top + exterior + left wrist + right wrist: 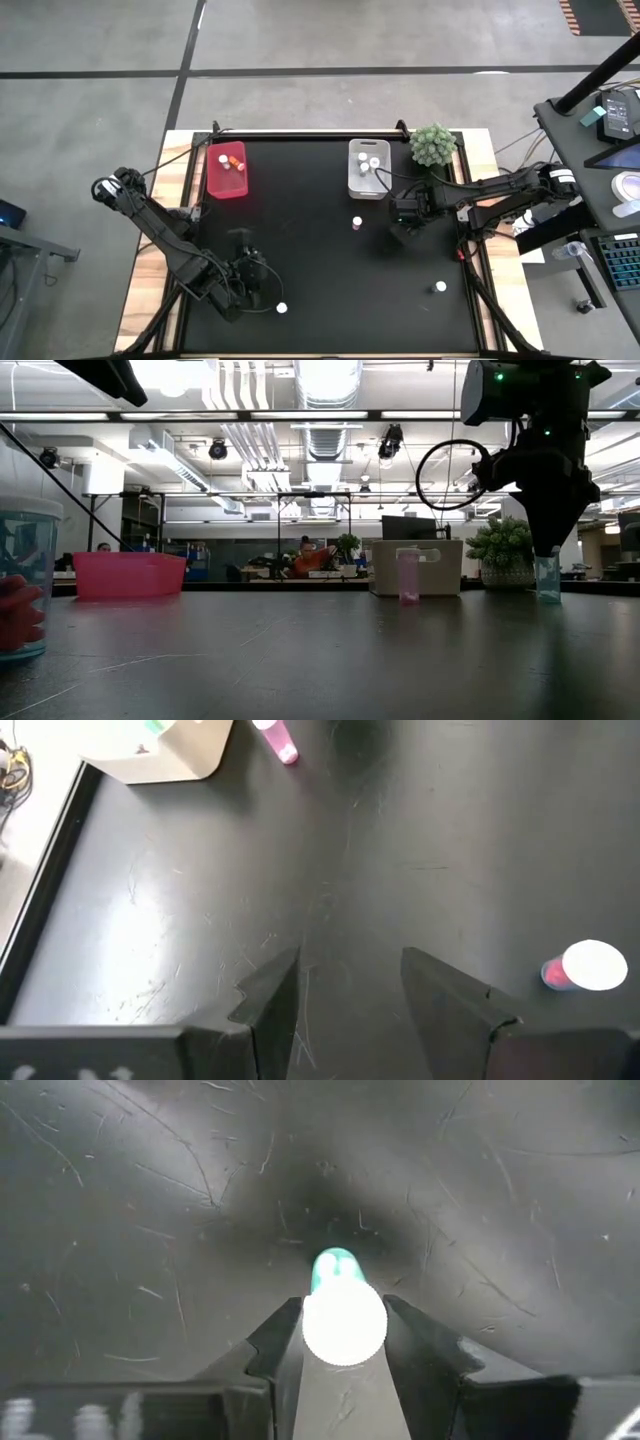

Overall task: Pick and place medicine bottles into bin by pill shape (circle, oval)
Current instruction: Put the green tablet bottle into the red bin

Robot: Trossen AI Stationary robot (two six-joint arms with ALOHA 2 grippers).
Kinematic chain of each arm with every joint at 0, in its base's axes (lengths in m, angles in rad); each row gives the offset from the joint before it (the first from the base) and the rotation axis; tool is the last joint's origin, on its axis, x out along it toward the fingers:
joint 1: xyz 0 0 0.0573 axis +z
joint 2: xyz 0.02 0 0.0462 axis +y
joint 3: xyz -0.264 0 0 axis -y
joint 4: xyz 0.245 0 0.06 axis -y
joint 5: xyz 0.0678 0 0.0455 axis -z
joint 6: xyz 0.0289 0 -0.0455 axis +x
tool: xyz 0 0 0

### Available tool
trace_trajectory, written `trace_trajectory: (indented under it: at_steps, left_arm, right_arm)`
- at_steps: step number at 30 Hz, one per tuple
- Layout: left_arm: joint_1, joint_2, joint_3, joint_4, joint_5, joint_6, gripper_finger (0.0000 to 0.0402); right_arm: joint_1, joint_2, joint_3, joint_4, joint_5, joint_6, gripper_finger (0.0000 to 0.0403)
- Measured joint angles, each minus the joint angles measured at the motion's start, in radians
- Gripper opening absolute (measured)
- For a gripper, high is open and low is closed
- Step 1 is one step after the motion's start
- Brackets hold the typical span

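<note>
The right end effector (343, 1342) is down on the black table (330, 300), right of the middle and just in front of the white bin (368, 168). Its two dark fingers sit on both sides of a little green bottle with a white cap (343, 1315). They touch the cap, so they are clamped on it. The bottle stands upright on the table.

The left end effector (348, 995) waits near the front left of the table. Its fingers are apart and hold nothing. A blue bottle (282, 308) with red pills stands just to its right.

A pink bottle (356, 222) stands in the middle of the table. One more bottle (440, 287) stands at the front right. The red bin (226, 168) at the far left has bottles inside. So does the white bin.
</note>
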Motion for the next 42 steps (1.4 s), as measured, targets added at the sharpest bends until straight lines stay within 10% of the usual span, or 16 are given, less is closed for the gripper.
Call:
trace_trajectory:
  at_steps: [26,42]
  left_arm:
    - [0.083,-0.164,0.009,0.044,-0.018,0.014,0.0160]
    - [0.306,-0.261,0.008,0.053,0.004,0.366,0.0160]
  right_arm:
    - [0.000,0.015,0.418,-0.021,0.077,-0.367,0.0120]
    - [-0.097,0.281,0.706,0.239,0.075,-0.821,0.0120]
